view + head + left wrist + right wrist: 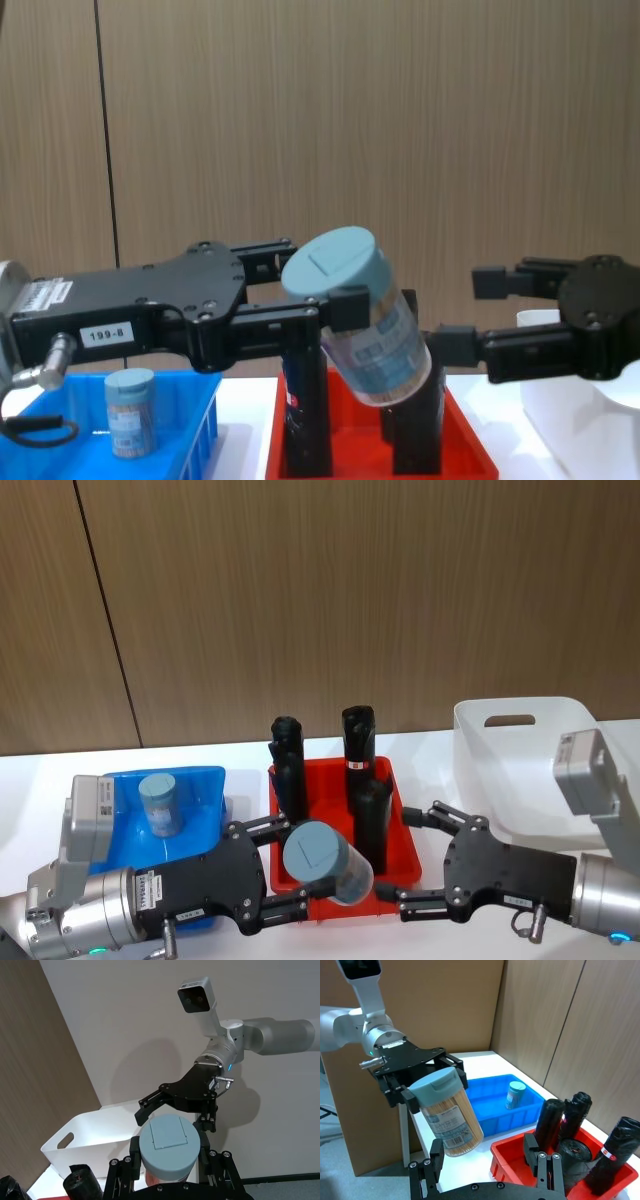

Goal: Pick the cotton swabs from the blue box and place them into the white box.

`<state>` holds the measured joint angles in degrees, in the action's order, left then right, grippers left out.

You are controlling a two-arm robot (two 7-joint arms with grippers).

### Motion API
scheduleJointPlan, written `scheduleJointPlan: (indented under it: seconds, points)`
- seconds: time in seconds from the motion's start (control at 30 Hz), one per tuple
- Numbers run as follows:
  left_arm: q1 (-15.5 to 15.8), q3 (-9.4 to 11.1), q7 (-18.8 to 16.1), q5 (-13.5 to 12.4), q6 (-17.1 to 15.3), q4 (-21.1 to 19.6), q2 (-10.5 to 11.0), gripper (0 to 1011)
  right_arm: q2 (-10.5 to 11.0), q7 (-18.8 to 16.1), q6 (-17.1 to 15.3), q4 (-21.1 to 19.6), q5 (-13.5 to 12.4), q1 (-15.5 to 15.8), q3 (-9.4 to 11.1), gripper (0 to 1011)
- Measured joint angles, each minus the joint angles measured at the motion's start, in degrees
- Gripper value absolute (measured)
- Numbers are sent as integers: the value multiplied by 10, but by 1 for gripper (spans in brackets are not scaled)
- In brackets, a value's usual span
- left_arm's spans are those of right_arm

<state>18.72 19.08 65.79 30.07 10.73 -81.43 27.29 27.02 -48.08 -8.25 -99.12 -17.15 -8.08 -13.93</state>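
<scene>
Aloft, cotton swabs point(325, 860), white table point(245, 760), wood wall point(300, 600)

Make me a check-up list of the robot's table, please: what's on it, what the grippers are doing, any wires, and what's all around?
Surface: white table, nothing spilled on it.
Job's things: the held tub of cotton swabs hangs tilted over the front of the red tray. The second tub stands upright in the blue box. The white box sits on the right, with no tub in the part that shows.
Clutter: black rolls stand upright in the red tray, between the two boxes.
Grippers: left gripper shut on the held tub. Right gripper open, facing the tub from close by.
Cables: thin black cable below the left gripper.
Surroundings: wooden wall panels behind the table.
</scene>
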Motion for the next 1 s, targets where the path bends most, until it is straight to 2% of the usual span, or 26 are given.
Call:
scheduleJointPlan:
  seconds: [0.6,1.0]
  points:
    - [0,0,0,0,0,0,0,671,-9,-34,10,7,31,-20,-23,1002]
    - [0,0,0,0,0,0,0,671,-18,-41,18,14,49,-33,-37,1002]
